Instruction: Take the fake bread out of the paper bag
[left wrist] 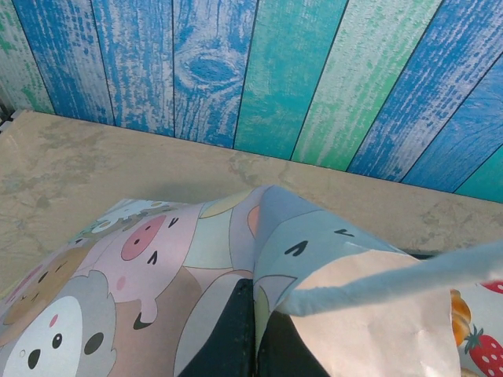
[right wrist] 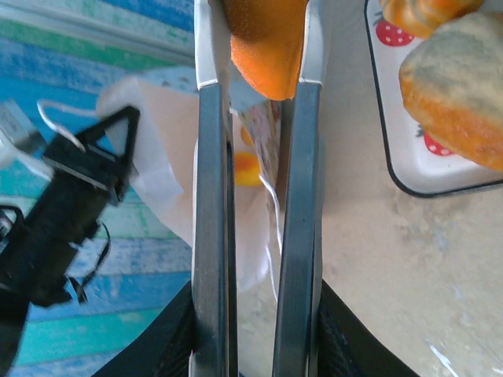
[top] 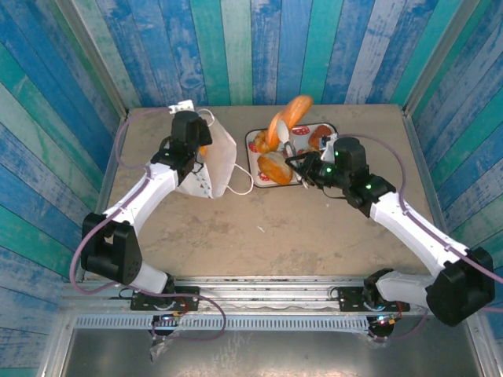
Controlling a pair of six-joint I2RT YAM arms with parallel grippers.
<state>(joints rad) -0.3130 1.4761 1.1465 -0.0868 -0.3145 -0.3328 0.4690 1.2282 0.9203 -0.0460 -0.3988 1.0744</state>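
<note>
Looks nearly done: glossy golden plastic pastries (top: 275, 166) on strawberry-print white tray (top: 250, 153), upper middle. Gripping orange pastry (right wrist: 267, 55) with tongs in right jaws, small white paper bag (top: 216, 169) in shut left jaws. Leftovers inside bag? Can't tell.

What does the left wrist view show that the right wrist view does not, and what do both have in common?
Left wrist, not right wrist: the pink cartoon pig face printed on the white paper bag. Right wrist, not left wrist: the right end effector shut on tongs holding a glossy orange plastic bread piece, and the black left arm. Both: the bag with its thin white cord handle and the white strawberry-print tray.
</note>
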